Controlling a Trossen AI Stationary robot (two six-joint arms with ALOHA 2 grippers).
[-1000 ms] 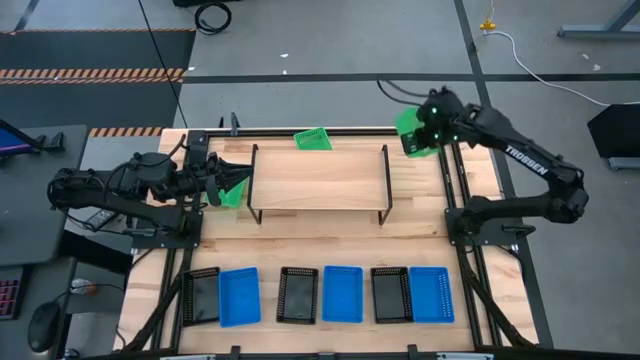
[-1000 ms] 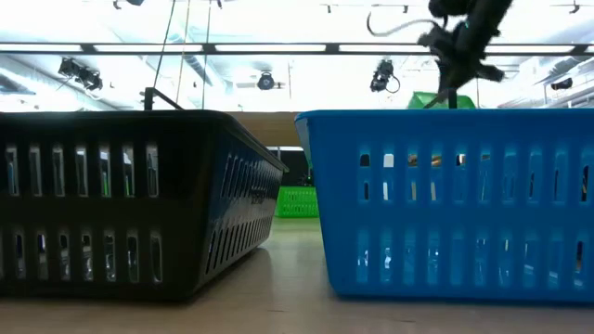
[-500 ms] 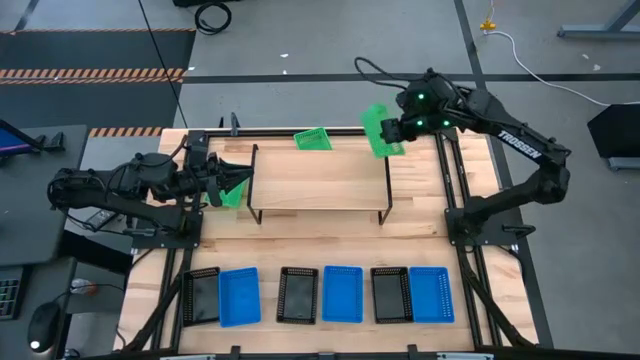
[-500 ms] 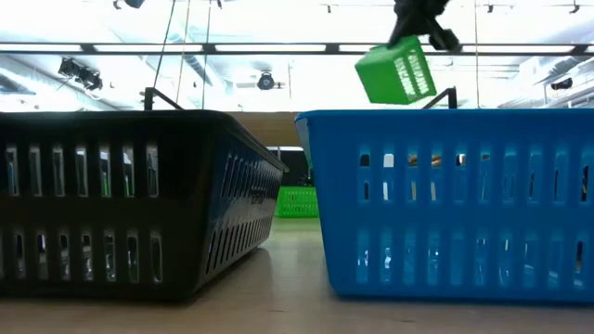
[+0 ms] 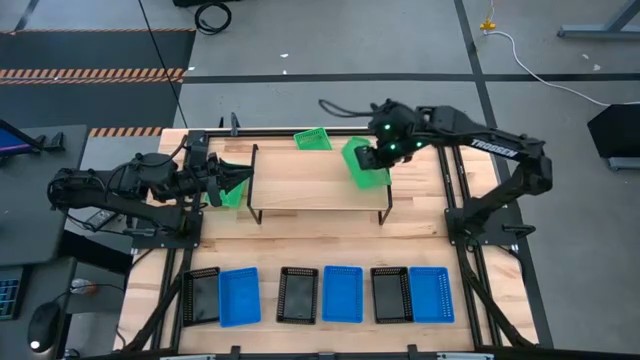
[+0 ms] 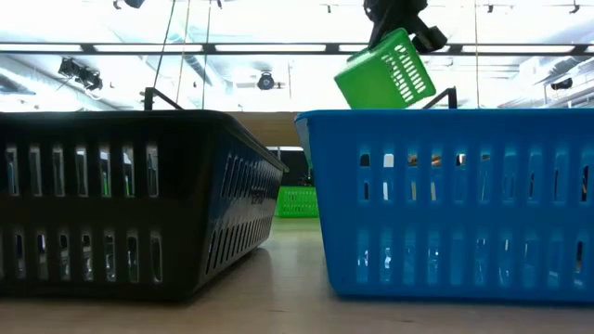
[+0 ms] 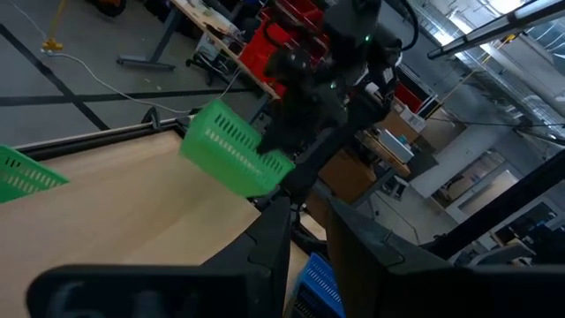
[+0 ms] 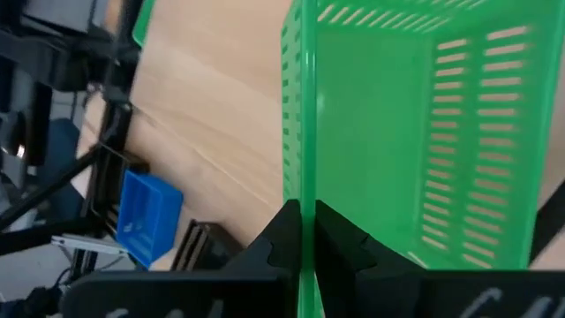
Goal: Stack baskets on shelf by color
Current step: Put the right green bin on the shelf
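My right gripper (image 5: 378, 155) is shut on a bright green basket (image 5: 360, 165), held in the air above the right end of the shelf (image 5: 310, 185). The low view shows that basket (image 6: 382, 74) tilted, and so does the left wrist view (image 7: 231, 159). A second green basket (image 5: 313, 138) lies just beyond the shelf's far edge. My left gripper (image 5: 243, 179) waits at the shelf's left end, slightly open, above a third green basket (image 5: 232, 197) that it partly hides. Black and blue baskets stand in a row (image 5: 318, 295) along the near edge. My right gripper (image 8: 305, 208) pinches one side wall of the green basket at its rim (image 8: 306, 190), one finger inside the basket and one outside. The basket is lifted clear and tilted, with its hollow (image 8: 380, 132) facing sideways above the shelf plank.
Three black-and-blue pairs of baskets fill the near edge; two of them, a black one (image 6: 121, 204) and a blue one (image 6: 445, 199), fill the low view. The shelf's plank top (image 7: 132, 212) is bare wood. The black table frame (image 5: 455, 190) runs along both sides.
My right gripper has carried the green basket from beyond the table's far right corner toward the left and toward the near edge, over the shelf's right end. The basket has turned and tipped on the way. My left arm has kept still.
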